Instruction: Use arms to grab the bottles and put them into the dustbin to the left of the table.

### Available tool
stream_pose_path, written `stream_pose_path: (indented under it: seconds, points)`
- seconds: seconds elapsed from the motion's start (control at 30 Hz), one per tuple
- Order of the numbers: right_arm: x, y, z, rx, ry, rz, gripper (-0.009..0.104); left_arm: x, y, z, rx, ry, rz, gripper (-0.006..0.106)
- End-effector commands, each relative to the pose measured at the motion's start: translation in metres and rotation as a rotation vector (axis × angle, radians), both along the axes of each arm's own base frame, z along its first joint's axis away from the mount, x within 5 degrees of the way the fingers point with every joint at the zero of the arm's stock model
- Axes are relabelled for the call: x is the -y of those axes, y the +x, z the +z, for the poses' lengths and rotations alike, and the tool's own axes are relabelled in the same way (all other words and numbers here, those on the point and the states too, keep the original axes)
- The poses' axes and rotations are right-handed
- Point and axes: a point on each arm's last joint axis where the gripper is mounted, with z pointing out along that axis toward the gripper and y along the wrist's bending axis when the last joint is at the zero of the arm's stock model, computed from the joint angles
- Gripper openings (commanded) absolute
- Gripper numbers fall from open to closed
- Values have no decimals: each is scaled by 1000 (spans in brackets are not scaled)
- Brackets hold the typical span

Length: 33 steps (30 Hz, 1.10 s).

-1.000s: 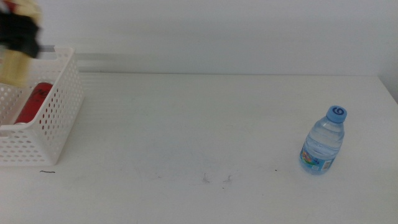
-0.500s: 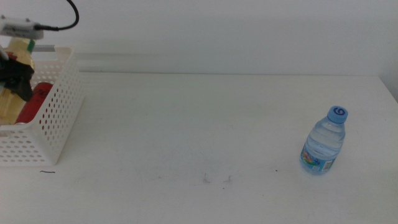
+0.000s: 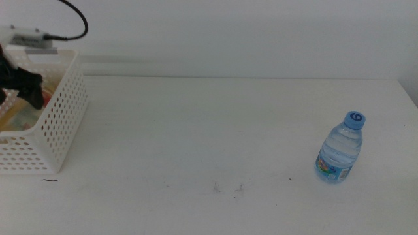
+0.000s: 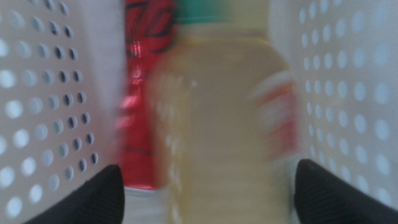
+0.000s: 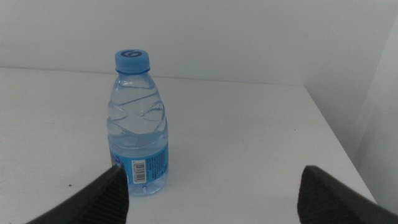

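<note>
1. So the thing left to deal with is the water bottle. It's standing upright on the table, way over on the right side, blue cap up, so its long axis is vertical.

2. The right gripper is clearly the nearer one. Its wrist view has the water bottle right in front of it, just ahead of the jaw tips and off toward one jaw rather than centred between them. The jaws are spread wide apart with nothing in them.

3. My read: the right gripper needs to slide sideways a bit to centre on the bottle, then go forward so the jaws straddle the body side-on. With a standing bottle a horizontal squeeze around the middle looks like the obvious grab.

4. The left gripper is well apart from all that, down over the dustbin at the table's far left. Its jaws are also apart, and the juice bottle sits between them inside the dustbin, next to the red can. The view is really blurry, so I can't tell if the pads are touching the juice bottle, but it looks let go.

5. The dustbin is the whole table width away from the water bottle, so it's a long carry.
</note>
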Motion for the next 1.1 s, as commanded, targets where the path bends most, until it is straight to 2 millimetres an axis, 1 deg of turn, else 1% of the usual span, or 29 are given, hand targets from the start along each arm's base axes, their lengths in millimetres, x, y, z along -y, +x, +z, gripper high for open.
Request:
stream_pose_path:
  seconds: [0.0, 0.07, 0.13, 0.2, 0.23, 0.37, 0.43, 0.53, 0.63, 0.73, 0.8, 0.93, 1.07]
  points:
    - [0, 0, 0, 8, -6, -1, 93, 5, -5, 25, 56, -5, 16, 94]
    - [0, 0, 0, 8, -6, -1, 93, 10, -12, 44, 92, 6, 22, 94]
    - [0, 0, 0, 8, -6, -1, 93, 21, -24, 71, 157, 1, 10, 94]
    - [0, 0, 0, 8, -6, -1, 93, 37, -41, 100, 227, -32, -13, 94]
    - [0, 0, 0, 8, -6, -1, 93, 47, -51, 113, 261, -51, -32, 94]
    - [0, 0, 0, 8, -6, -1, 93, 86, -94, 151, 360, -144, -110, 94]
    - [0, 0, 0, 8, -6, -1, 93, 105, -121, 169, 384, -224, -156, 94]
    - [0, 0, 0, 8, -6, -1, 93, 126, -156, 196, 481, -278, -245, 94]
    - [0, 0, 0, 8, -6, -1, 93, 142, -189, 216, 556, -325, -314, 94]
    - [0, 0, 0, 8, -6, -1, 93, 150, -212, 229, 596, -371, -300, 94]
    - [0, 0, 0, 8, -6, -1, 93, 152, -222, 235, 621, -399, -305, 94]
    - [0, 0, 0, 8, -6, -1, 93, 156, -235, 244, 655, -458, -333, 94]
    - [0, 0, 0, 8, -6, -1, 93, 157, -236, 245, 658, -473, -338, 94]
